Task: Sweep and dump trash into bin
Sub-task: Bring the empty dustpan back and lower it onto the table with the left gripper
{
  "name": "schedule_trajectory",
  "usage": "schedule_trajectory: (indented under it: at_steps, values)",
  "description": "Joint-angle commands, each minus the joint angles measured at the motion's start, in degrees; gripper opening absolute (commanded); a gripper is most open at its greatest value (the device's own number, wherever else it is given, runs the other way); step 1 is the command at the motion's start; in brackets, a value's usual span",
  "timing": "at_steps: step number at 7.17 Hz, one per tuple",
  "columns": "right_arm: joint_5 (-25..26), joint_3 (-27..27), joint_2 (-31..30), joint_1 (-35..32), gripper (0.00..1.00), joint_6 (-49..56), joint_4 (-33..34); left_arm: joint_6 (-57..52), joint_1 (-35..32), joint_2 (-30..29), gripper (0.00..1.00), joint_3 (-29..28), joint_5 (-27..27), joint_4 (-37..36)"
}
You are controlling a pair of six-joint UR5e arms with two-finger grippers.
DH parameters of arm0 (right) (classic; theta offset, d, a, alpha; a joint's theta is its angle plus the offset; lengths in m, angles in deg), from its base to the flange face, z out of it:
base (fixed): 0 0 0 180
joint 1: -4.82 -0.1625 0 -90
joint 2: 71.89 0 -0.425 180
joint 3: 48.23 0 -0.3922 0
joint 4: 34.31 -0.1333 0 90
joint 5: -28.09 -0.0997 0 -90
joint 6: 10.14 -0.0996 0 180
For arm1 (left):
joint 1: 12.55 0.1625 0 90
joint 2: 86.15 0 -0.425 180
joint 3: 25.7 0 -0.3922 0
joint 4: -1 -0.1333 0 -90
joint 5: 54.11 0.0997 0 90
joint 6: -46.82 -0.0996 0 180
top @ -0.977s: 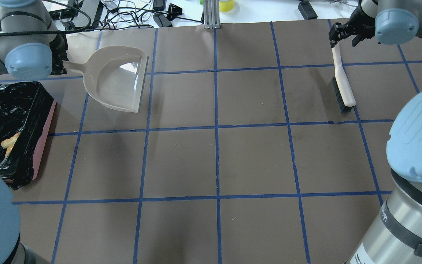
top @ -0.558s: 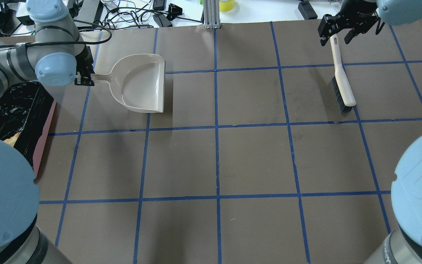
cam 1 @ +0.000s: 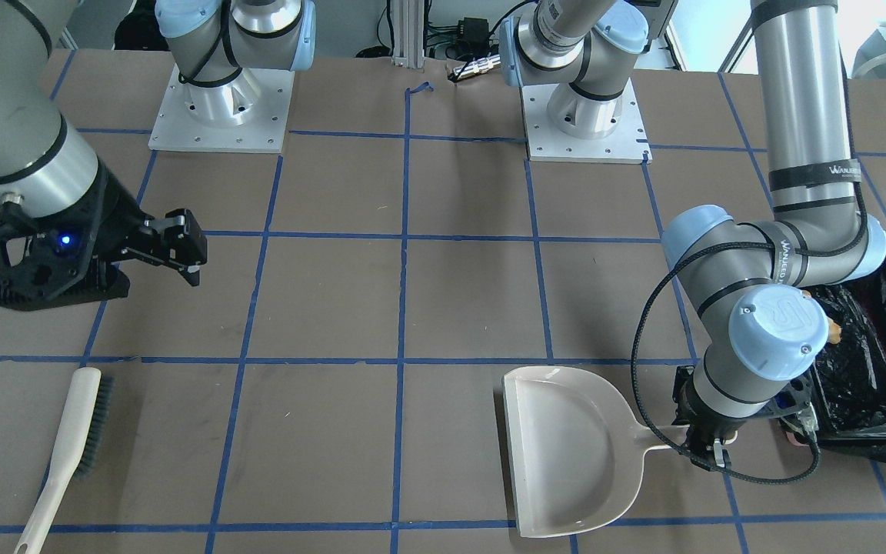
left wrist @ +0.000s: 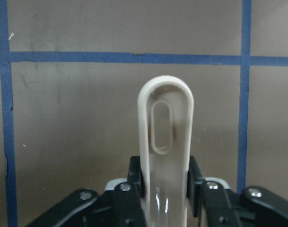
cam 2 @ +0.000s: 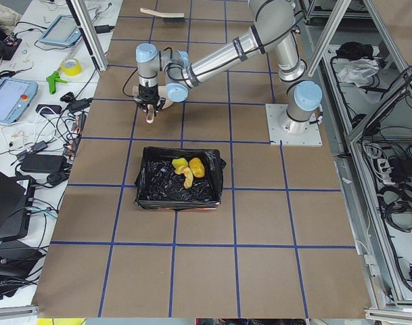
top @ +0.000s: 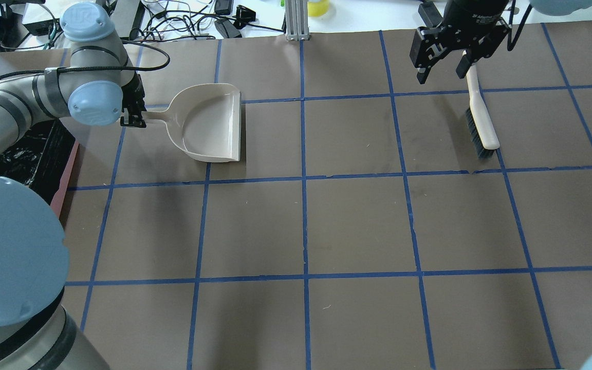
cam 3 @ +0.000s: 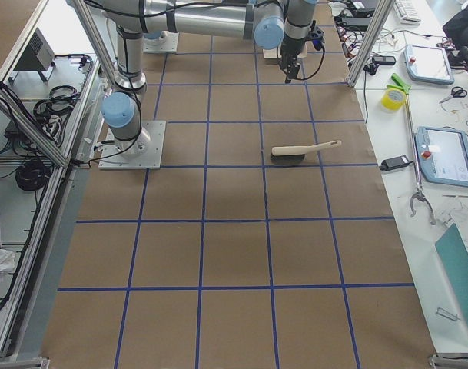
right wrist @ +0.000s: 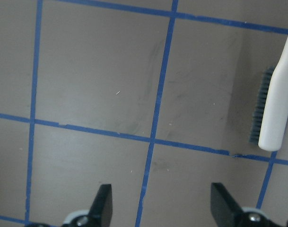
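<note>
The bin (cam 2: 146, 184), pink-sided with a black bag, holds the trash (cam 2: 189, 169): a golden lump, a pale curved slice and a green-yellow piece. The bin also shows at the left edge of the overhead view (top: 66, 177) and in the front view (cam 1: 870, 369). My left gripper (top: 134, 116) is shut on the handle of the beige dustpan (top: 214, 123), which is empty; the wrist view shows the fingers (left wrist: 134, 179) clamping the handle. My right gripper (top: 442, 67) is open and empty, high up and clear of the brush (top: 481, 121), which lies on the table.
Brown table surface with a blue tape grid. Cables and devices lie along the far edge (top: 193, 20). A metal post (top: 296, 20) stands at the far middle. The arm bases (cam 1: 220, 108) stand on the robot's side.
My left gripper has carried the dustpan to the right, away from the bin, and turned it level. My right gripper has moved left off the brush's handle end; the brush has not moved.
</note>
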Motion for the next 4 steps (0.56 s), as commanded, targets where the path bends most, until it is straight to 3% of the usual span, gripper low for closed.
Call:
schedule_trajectory:
  at_steps: [1, 4]
  values:
    - [1.0, -0.5, -3.4, -0.2, 0.76, 0.1, -3.4, 0.0, -0.9, -0.1, 0.00, 0.1, 0.0, 0.0]
    - [1.6, -0.6, -4.9, -0.4, 0.74, -0.2, -3.8, -0.6, -0.9, -0.5, 0.00, 0.2, 0.1, -0.1]
